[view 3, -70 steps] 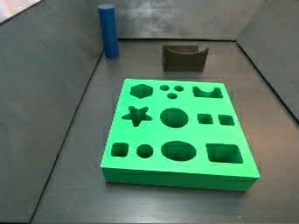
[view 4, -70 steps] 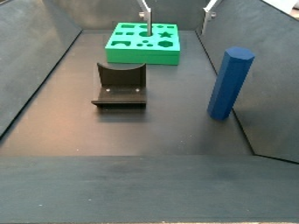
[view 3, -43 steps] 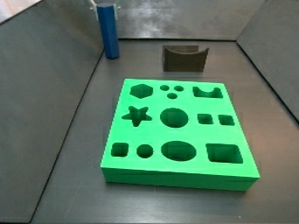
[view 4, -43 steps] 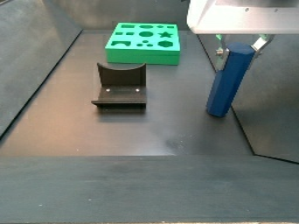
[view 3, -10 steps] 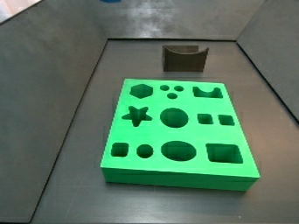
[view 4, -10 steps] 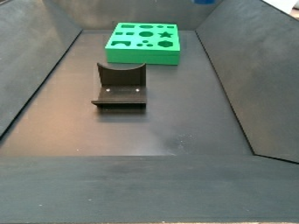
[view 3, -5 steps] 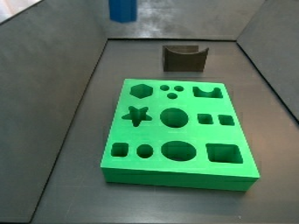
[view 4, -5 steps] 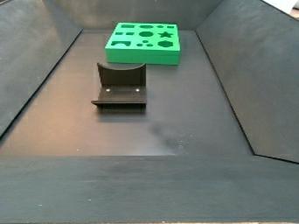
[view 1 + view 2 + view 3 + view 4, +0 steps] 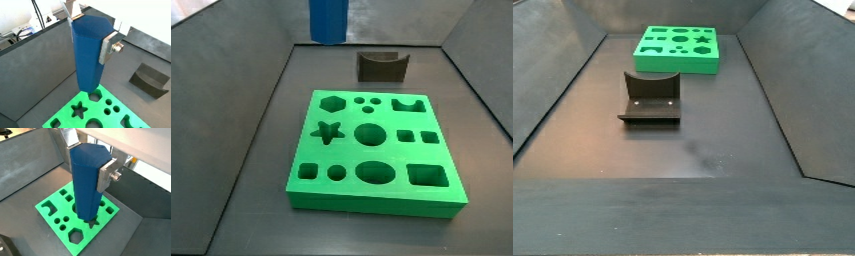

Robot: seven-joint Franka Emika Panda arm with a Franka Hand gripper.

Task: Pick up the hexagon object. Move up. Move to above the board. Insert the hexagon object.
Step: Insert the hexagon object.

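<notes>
My gripper (image 9: 90, 27) is shut on the hexagon object (image 9: 90, 55), a tall blue six-sided post that hangs upright from its top end; both show again in a wrist view (image 9: 87, 158), (image 9: 88, 183). The silver fingers (image 9: 107, 175) clamp two opposite faces. In both wrist views the post's lower end hangs in the air above one end of the green board (image 9: 105, 94), (image 9: 93, 230). In a side view only the post's lower part (image 9: 329, 20) shows at the top edge, above and behind the board (image 9: 338, 152); the gripper is out of frame. Another side view shows the board (image 9: 676, 65) and the dark fixture without the post.
The dark fixture (image 9: 382, 66) stands on the floor beyond the board's far end and shows large in a side view (image 9: 649, 98) and a wrist view (image 9: 150, 80). Grey sloping walls close in the floor on both sides.
The blue post was lifted out of the side views; over the last second it has come back in at the top edge, moving right and lower toward the board.
</notes>
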